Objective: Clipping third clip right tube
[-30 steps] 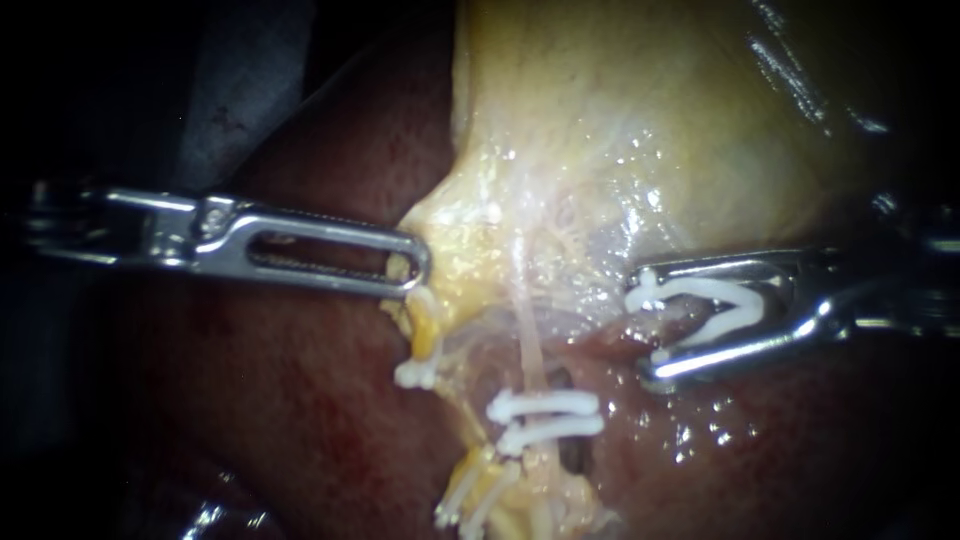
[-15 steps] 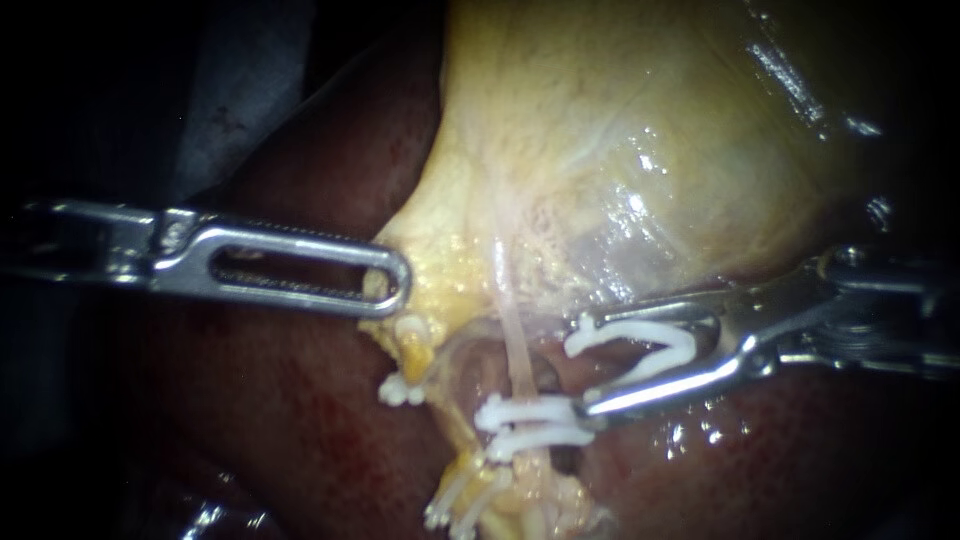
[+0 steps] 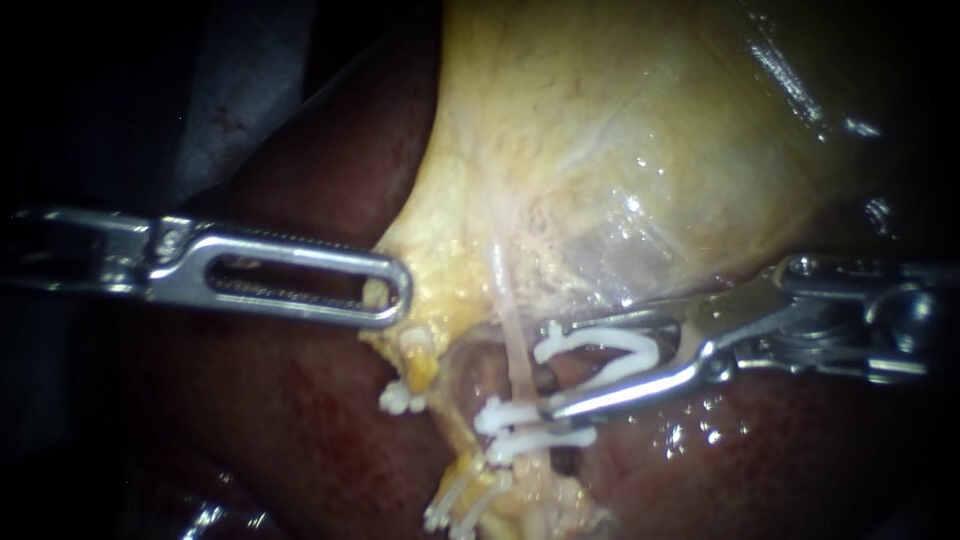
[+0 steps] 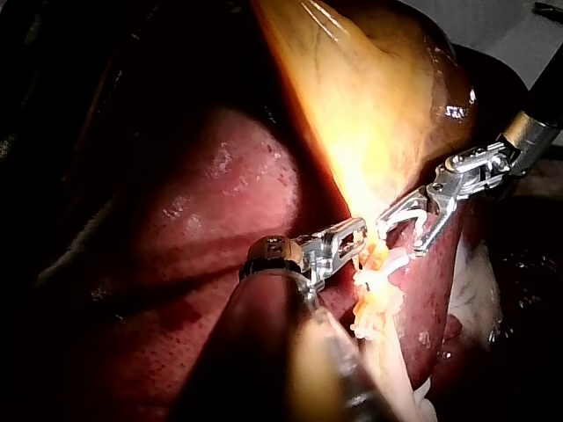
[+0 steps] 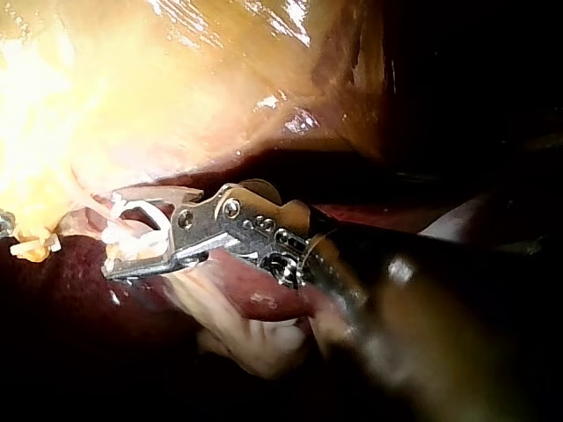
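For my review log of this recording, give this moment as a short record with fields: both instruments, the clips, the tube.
left instrument: shut on the gallbladder at its lower edge
right instrument: carries the loaded clip, legs apart
right tube: just ahead of the loaded clip's tips, not yet between its legs
closed clips: two across the right tube, by the right instrument's lower tip
liver: dark red, beneath and around

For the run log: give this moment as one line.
left instrument shut on gallbladder | right instrument holds clip | clip beside right tube, not around it
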### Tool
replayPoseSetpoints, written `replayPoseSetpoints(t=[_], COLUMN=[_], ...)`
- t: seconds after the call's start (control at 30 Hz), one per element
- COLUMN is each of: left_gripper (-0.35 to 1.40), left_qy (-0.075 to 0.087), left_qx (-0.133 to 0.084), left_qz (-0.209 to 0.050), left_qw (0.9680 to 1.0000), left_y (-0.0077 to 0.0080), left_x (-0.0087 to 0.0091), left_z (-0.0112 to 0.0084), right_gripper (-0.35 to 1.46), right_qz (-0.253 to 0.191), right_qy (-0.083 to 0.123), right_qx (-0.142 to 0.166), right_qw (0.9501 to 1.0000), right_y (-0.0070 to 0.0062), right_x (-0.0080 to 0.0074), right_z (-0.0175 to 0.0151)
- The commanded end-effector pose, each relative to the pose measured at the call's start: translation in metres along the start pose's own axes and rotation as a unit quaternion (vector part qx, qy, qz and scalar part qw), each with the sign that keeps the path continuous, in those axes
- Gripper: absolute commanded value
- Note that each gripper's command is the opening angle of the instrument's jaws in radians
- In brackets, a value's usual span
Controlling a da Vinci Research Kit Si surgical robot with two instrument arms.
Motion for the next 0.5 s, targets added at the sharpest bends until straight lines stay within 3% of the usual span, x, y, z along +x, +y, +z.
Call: replayPoseSetpoints(t=[0.03, 0.5], left_gripper=[-0.35, -0.35], left_qy=[0.0, 0.002], left_qx=[0.0, 0.002], left_qz=[0.0, 0.0], left_qw=[1.0, 1.0], left_y=[-0.0001, -0.0005], left_x=[0.0, 0.0002], left_z=[0.0, 0.0], right_gripper=[0.54, 0.54], right_qz=[0.0, -0.003], right_qy=[0.0, -0.001], right_qx=[0.0, -0.001], right_qw=[1.0, 1.0], right_y=[0.0001, 0.002], right_x=[0.0, -0.0003], right_z=[0.0001, 0.0012])
